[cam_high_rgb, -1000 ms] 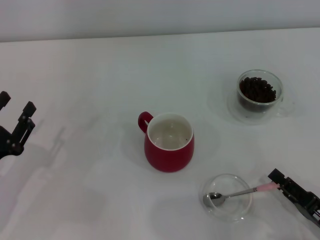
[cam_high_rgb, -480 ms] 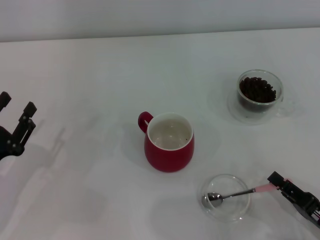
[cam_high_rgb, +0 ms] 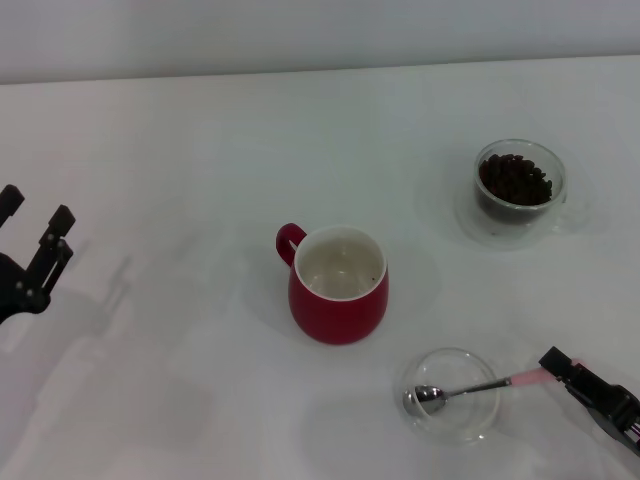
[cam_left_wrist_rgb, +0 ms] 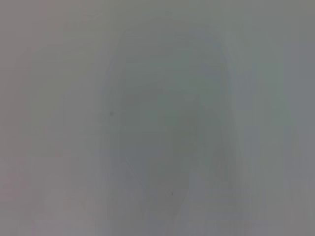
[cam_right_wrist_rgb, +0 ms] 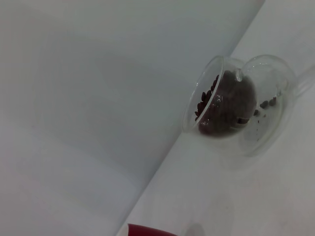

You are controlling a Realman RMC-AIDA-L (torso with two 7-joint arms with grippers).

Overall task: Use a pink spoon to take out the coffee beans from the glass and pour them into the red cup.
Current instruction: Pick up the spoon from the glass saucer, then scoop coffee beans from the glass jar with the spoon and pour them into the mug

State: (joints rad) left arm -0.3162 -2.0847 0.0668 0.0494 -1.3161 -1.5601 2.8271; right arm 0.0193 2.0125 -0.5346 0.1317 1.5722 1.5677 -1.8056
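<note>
- Spoon work first, nearest the robot: pink spoon (cam_high_rgb: pixel 470 388) lying across a shallow glass dish (cam_high_rgb: pixel 452 409), metal bowl down inside, pale pink handle sticking out over the rim toward the right gripper (cam_high_rgb: pixel 558 366).
- Right gripper low at the near right edge of the tabletop (cam_high_rgb: pixel 180 150), fingers across the pink handle, its tip sticking out past them; whether closed on it or merely touching, cannot tell from the head view.
- Light, stiff, slim and smooth by the look of it; prone to swivelling if pinched only at the tip. Better taken further along the pink handle, clear of the dish rim, for level carrying.
- Dish thin and probably fragile and easy to slide; best not nudged.
- Red cup (cam_high_rgb: pixel 338 287) upright mid-tabletop, white interior showing no beans, loop handle toward the left; well apart from the dish.
- Left gripper (cam_high_rgb: pixel 35 240) parked at the far left edge, fingers spread apart, holding nothing.
- Farthest: glass (cam_high_rgb: pixel 519 190) at the right rear, standing upright, holding the coffee beans (cam_high_rgb: pixel 515 180); also clear in the right wrist view, glass (cam_right_wrist_rgb: pixel 238 103) with the dark coffee beans (cam_right_wrist_rgb: pixel 224 108) heaped inside.
- Glass walls slick and breakable; beans loose and apt to roll off a tilted spoon.
</note>
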